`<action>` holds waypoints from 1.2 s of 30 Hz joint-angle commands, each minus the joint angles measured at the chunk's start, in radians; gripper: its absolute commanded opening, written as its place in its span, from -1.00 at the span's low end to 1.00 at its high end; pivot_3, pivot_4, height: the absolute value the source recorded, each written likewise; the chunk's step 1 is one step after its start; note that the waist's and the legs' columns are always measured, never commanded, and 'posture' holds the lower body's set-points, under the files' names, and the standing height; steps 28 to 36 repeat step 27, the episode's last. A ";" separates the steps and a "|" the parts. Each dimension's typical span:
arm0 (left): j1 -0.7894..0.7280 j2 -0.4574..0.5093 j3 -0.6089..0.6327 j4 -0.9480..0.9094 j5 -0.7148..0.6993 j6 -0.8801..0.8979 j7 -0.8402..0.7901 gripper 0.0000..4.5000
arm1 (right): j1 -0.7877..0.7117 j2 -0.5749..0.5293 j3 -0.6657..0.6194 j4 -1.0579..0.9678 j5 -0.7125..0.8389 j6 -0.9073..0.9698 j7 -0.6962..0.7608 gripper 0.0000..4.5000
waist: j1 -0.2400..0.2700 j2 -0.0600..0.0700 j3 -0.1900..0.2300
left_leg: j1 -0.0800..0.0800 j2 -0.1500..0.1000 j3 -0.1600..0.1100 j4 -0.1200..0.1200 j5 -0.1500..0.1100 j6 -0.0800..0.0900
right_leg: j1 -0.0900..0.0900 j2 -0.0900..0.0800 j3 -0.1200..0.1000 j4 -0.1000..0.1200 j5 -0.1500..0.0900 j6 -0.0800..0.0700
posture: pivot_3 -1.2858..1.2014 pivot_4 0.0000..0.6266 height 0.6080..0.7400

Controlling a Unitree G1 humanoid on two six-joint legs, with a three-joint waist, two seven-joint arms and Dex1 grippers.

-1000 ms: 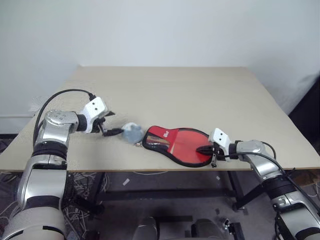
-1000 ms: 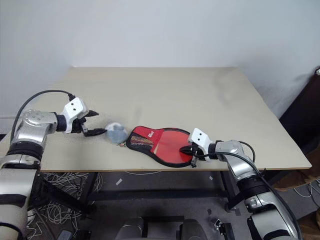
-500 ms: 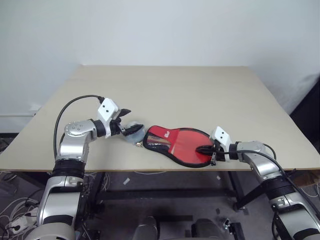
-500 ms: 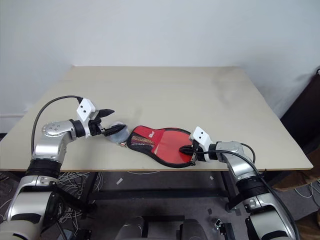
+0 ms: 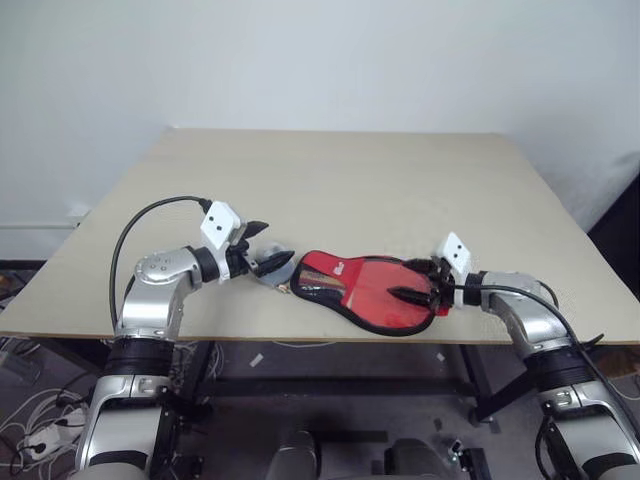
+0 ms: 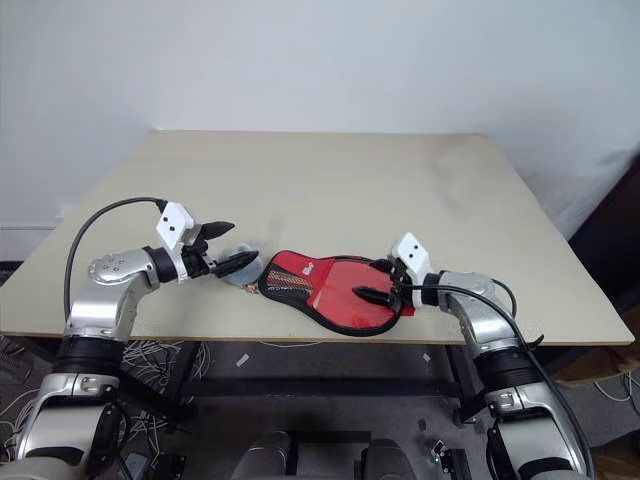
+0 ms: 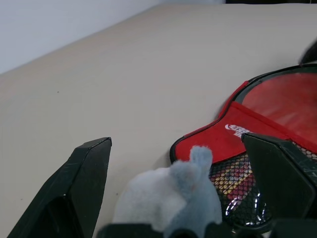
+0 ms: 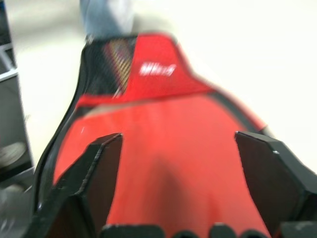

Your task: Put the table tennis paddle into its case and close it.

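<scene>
Red, black-edged case (image 5: 370, 290) beside a grey-blue fluffy lump (image 7: 171, 198).

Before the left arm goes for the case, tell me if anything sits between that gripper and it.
Yes. A small grey soft object lies between the open left gripper fingers, right against the narrow handle end of the case. The gripper would meet it first.

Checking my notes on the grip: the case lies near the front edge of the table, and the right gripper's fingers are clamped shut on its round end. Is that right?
Not quite. The case does lie near the front edge of the table, but the right gripper has its fingers spread wide apart over the round end, holding nothing. The right wrist view shows it.
</scene>
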 commanded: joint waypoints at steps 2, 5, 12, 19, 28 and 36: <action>0.020 0.005 0.035 -0.066 -0.026 -0.002 0.040 1.00 | -0.040 0.003 -0.115 -0.066 0.050 0.033 -0.110 0.69 | 0.000 0.000 0.000 | 0.000 0.000 0.000 0.000 0.000 0.000 | 0.000 0.000 0.000 0.000 0.000 0.000 | 0.03 -1.00 1.00; 0.042 0.011 0.036 -0.085 -0.034 -0.004 0.042 1.00 | -0.033 0.001 -0.137 -0.082 0.054 0.044 -0.145 0.69 | 0.001 0.000 0.000 | 0.000 0.000 0.000 0.000 -0.001 -0.001 | 0.000 0.000 0.000 0.000 0.000 0.000 | 0.03 -1.00 1.00; 0.080 0.015 0.040 -0.095 -0.022 -0.013 0.076 1.00 | -0.013 -0.016 -0.152 -0.091 0.060 0.055 -0.166 0.69 | 0.001 0.001 0.000 | -0.001 0.000 0.000 0.000 -0.001 -0.001 | -0.001 0.000 0.000 -0.001 0.000 0.000 | 0.03 -1.00 1.00; 0.111 0.018 0.056 -0.132 -0.033 0.004 0.099 1.00 | -0.014 0.000 -0.139 -0.100 0.067 0.065 -0.176 0.69 | 0.001 0.001 0.001 | -0.001 0.000 0.001 0.000 -0.001 -0.002 | -0.001 0.000 0.000 -0.001 0.000 0.000 | 0.03 -1.00 1.00; 0.166 0.012 0.060 -0.207 -0.040 0.041 0.123 1.00 | -0.013 0.000 -0.132 -0.087 0.068 0.070 -0.166 0.69 | 0.001 0.001 0.001 | -0.001 0.000 0.001 0.000 -0.002 -0.002 | -0.001 0.000 0.000 -0.001 0.000 0.000 | 0.03 -1.00 1.00; 0.166 0.012 0.060 -0.207 -0.040 0.041 0.123 1.00 | -0.013 0.000 -0.132 -0.087 0.068 0.070 -0.166 0.69 | 0.001 0.001 0.001 | -0.001 0.000 0.001 0.000 -0.002 -0.002 | -0.001 0.000 0.000 -0.001 0.000 0.000 | 0.03 -1.00 1.00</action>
